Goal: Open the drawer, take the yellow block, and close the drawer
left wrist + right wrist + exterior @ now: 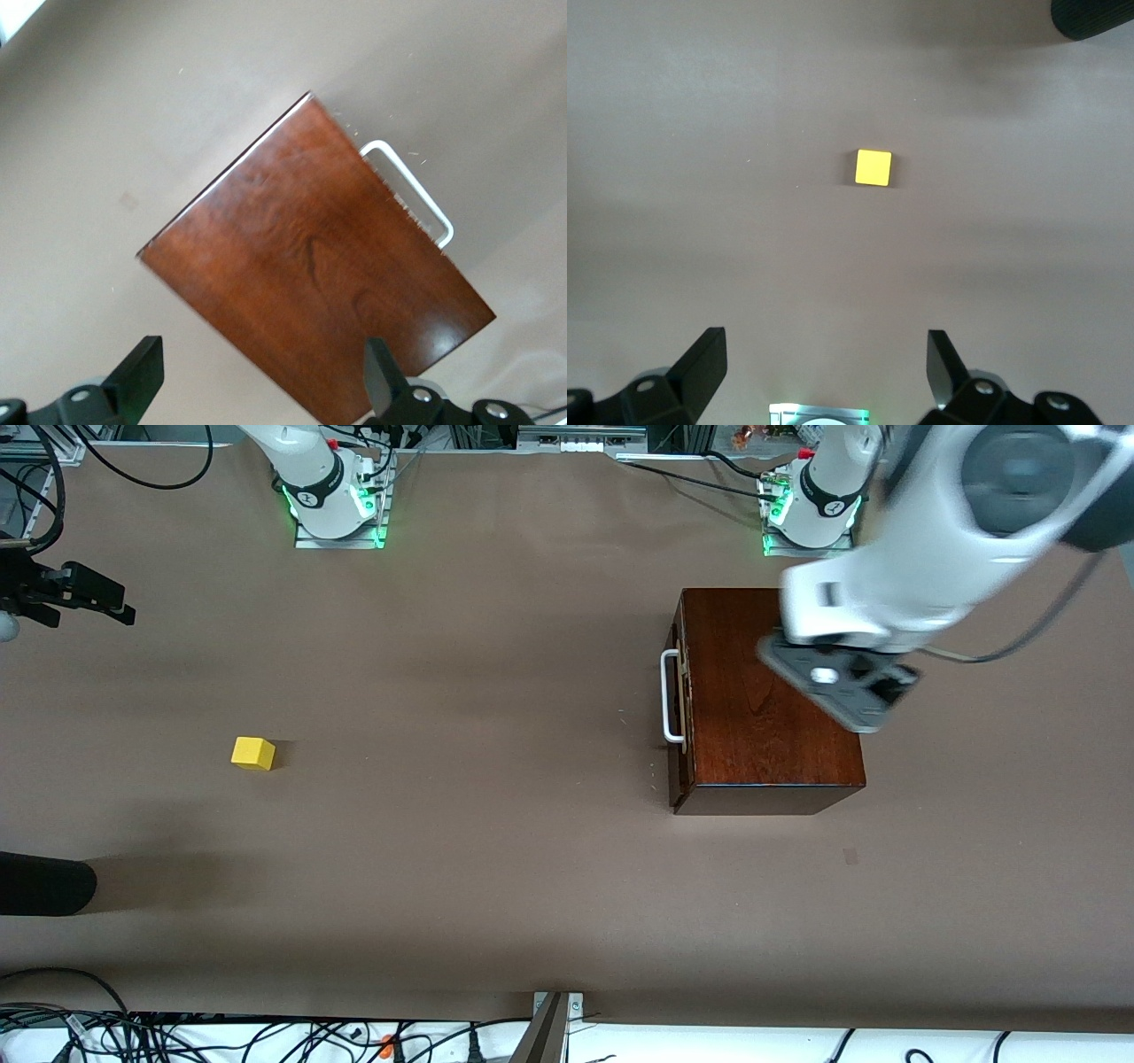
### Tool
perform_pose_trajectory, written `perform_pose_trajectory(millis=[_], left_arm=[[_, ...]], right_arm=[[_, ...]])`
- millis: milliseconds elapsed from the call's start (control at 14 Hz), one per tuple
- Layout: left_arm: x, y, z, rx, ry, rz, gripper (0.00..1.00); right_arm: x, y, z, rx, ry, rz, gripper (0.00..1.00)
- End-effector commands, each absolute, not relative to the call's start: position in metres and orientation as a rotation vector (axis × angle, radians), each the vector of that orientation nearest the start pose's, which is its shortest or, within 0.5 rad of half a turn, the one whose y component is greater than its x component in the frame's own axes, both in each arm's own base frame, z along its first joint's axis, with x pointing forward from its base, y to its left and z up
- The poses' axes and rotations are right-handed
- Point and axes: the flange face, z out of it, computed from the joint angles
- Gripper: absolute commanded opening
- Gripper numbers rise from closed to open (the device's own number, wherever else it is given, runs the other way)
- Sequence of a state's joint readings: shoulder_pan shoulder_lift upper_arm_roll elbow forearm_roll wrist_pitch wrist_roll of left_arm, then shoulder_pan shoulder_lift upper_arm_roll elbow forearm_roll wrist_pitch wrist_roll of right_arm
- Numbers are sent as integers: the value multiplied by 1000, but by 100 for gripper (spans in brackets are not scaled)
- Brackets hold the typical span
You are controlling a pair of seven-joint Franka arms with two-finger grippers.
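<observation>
Dark wood cabinet point(769, 700) sits on the brown bench point(496, 850) with its drawer point(679, 708) shut, the left gripper point(261, 376) above it, jaws wide and empty, while the yellow block point(253, 753) lies toward the right arm's end, the right gripper point(826, 370) above it, jaws wide, empty.
</observation>
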State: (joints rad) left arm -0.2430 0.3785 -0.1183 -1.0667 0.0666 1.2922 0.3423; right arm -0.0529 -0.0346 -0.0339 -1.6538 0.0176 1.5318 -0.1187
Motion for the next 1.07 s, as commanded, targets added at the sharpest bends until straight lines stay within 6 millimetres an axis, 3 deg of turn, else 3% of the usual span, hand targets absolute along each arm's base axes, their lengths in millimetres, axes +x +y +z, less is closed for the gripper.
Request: perform_pose_trajectory(millis=[0,215,358,502,645,932,1003], left_arm=[[583,-171,618,-2985,942,269,100],[580,-98,621,-3118,651,273,100],[578,-77,624,-3141,502,265,100],[576,-69,629,-3148,354,247,100],[572,-66,621,-3148,324,223,100],[536,-56,603,-3170,288,147,100],[534,-58,603,-3173,211,156,100]], right_arm=[[536,-47,607,-3119,-41,141,100],[536,-46,607,-3119,-41,141,100],[536,-46,607,-3122,-55,142,100],[536,-47,607,-3123,-58,142,100],[536,-47,607,-3121,-55,142,100],[536,-48,607,-3121,-55,142,100],[536,-47,607,-3123,-60,142,100]])
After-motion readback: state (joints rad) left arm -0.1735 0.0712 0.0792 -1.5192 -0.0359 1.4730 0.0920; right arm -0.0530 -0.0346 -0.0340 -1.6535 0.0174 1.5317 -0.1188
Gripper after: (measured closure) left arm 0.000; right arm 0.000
